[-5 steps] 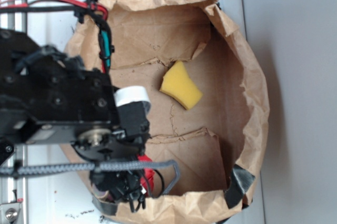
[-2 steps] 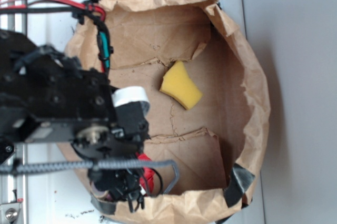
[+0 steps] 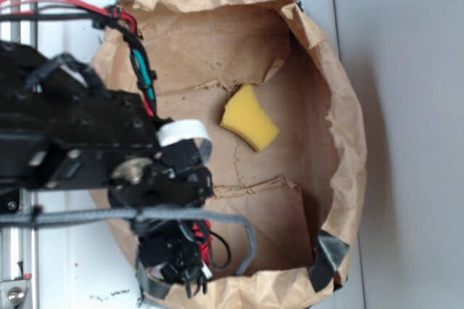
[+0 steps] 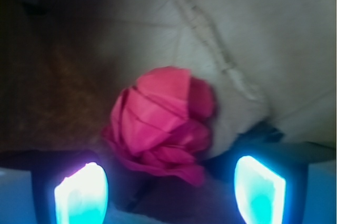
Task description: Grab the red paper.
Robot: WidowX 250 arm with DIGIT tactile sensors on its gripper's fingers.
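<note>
Red paper (image 4: 160, 124) sits dead ahead at twelve o'clock of the gripper (image 4: 169, 190), between its spread, empty fingers (image 4: 81, 192)

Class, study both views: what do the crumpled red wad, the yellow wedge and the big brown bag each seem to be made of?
The crumpled red wad looks like thin matte paper: sharp folds and overlapping creases. The yellow wedge seems to be sponge foam: dull, soft-edged, though no pores are visible. The big brown bag looks like kraft paper: wrinkled rolled rim, torn inner flaps.
</note>
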